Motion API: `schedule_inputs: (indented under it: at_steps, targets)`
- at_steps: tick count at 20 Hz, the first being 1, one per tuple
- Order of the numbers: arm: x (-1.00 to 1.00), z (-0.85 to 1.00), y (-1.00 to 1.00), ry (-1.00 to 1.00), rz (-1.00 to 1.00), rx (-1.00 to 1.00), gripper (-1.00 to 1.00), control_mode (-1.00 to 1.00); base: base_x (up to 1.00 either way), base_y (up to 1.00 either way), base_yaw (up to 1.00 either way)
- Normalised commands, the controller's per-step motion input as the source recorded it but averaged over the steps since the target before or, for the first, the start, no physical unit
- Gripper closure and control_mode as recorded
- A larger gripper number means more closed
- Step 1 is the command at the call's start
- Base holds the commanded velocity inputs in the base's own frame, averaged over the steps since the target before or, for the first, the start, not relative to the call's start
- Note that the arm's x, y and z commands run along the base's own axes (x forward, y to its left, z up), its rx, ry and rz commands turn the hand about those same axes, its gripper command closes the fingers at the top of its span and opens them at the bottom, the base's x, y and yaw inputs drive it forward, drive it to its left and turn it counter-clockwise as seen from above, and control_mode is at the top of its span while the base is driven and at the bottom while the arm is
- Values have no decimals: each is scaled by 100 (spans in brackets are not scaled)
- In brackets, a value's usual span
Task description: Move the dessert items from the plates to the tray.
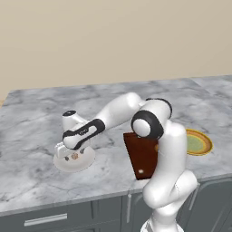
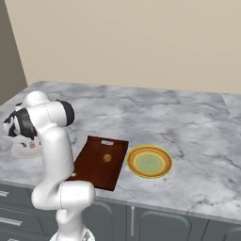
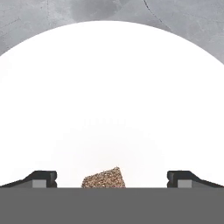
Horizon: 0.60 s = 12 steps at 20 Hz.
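Observation:
A plain white plate [image 1: 86, 159] [image 2: 21, 151] [image 3: 112, 87] lies on the left of the counter. On it sits a small brownish, blocky dessert morsel [image 3: 104, 178] [image 1: 74, 157] [image 2: 32, 145]. My gripper [image 3: 112, 179] [image 1: 71, 154] [image 2: 26, 140] hangs low over this plate, open. In the hand view its fingertips [image 3: 41, 178] stand wide on either side of the morsel and apart from it. The dark reddish-brown tray [image 1: 138, 154] [image 2: 92, 167] lies mid-counter with a round cookie-like morsel [image 2: 107, 158] on it. To the tray's right is a yellow-rimmed plate [image 1: 204, 144] [image 2: 149, 161] with a bare greenish centre.
The grey marble counter [image 1: 41, 113] [image 2: 188, 122] stretches back to a beige wall. Its front edge runs just below the plates and tray, above grey cabinet drawers [image 1: 45, 219]. My own arm reaches across the tray in the left base view.

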Motion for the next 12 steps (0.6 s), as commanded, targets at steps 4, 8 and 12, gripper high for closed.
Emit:
schedule_inputs:
  at_steps: [4, 8, 12]
  targets:
    - [0, 0, 0, 0, 0, 0, 100, -100, 0, 0, 0]
    - [0, 0, 0, 0, 0, 0, 100, -100, 0, 0, 0]
    - [0, 0, -3, 0, 0, 0, 100, -100, 0, 0, 0]
